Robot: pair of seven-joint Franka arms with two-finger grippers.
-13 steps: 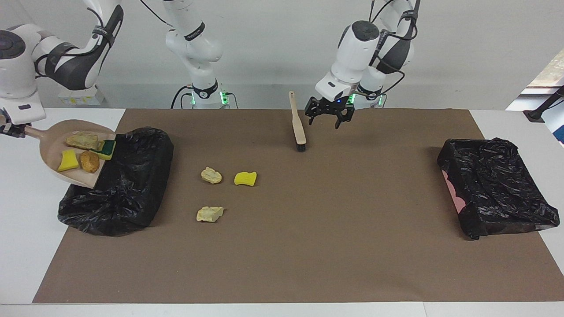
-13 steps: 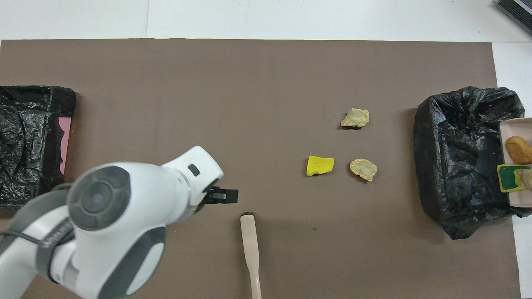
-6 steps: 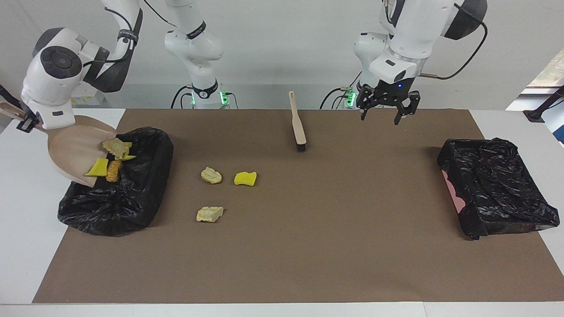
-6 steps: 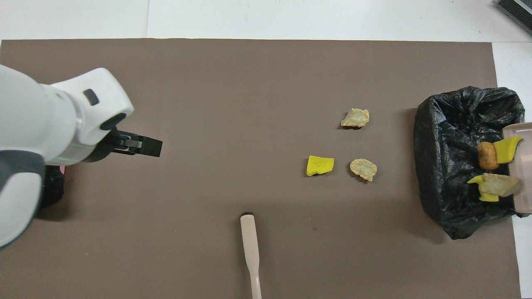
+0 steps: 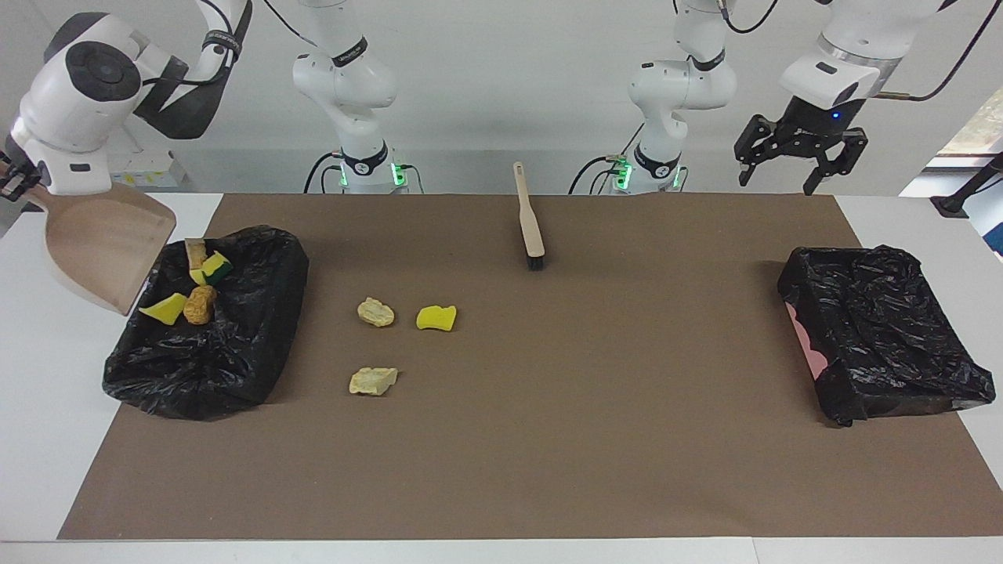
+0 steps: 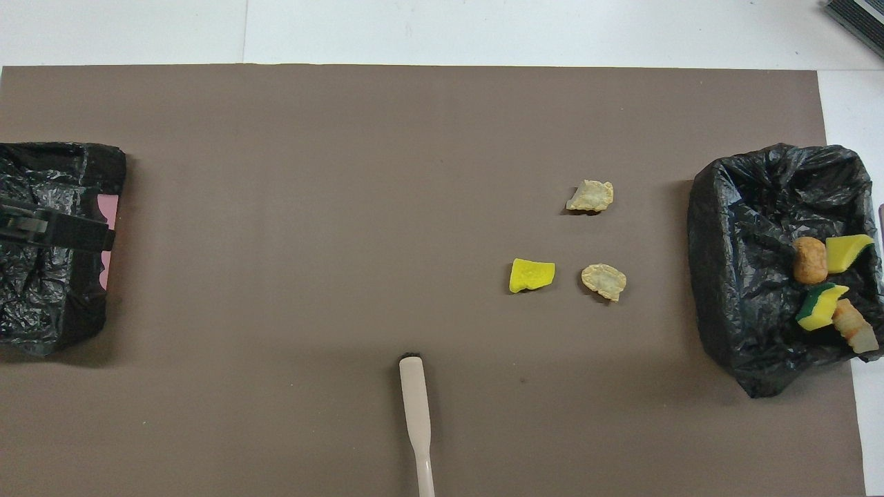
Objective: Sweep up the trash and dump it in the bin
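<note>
brush (image 5: 532, 227) lies on the mat nearest the robots. right gripper (image 5: 14, 182) is clamped on the dustpan (image 5: 106, 249) handle, pan tipped at the edge of the bin (image 5: 235, 329) at the right arm's end. left gripper (image 5: 799, 153) hangs over the table's left-arm end, fingers apart, empty, waiting. four trash pieces (image 6: 825, 276) sit in that bin near its rim; three scraps (image 5: 376, 312) lie on the mat beside it. risk: rim pieces could tumble out if the pan bumps the bag.

brown mat (image 5: 548, 439), black bin bags (image 5: 227, 345), yellow sponge (image 5: 436, 317)
</note>
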